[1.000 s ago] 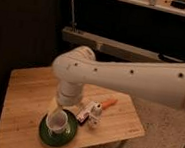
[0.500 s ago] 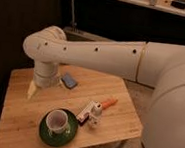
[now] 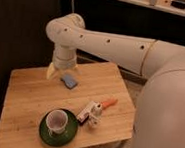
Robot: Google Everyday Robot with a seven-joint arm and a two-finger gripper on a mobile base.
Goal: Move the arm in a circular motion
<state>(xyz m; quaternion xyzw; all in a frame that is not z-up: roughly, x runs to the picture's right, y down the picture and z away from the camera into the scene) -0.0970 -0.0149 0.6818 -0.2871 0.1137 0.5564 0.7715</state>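
The arm [image 3: 114, 46] is glossy white with small dark holes. It reaches in from the right and bends at a bulbous joint [image 3: 66, 27] above the far left part of the wooden table [image 3: 27, 101]. Its ribbed wrist [image 3: 65, 60] points down. The gripper [image 3: 51, 72] hangs just below it, high over the table's back left area, where a small blue block [image 3: 69, 80] lies. It holds nothing that I can see.
A green plate [image 3: 67, 134] carrying a white cup [image 3: 56, 120] sits near the table's front edge. A small white object [image 3: 90, 112] and an orange stick [image 3: 109, 103] lie to its right. Dark cabinets stand behind and to the left.
The arm swung from above the plate out to the table's left, then toward the back and a little right. The things on the table have not moved.
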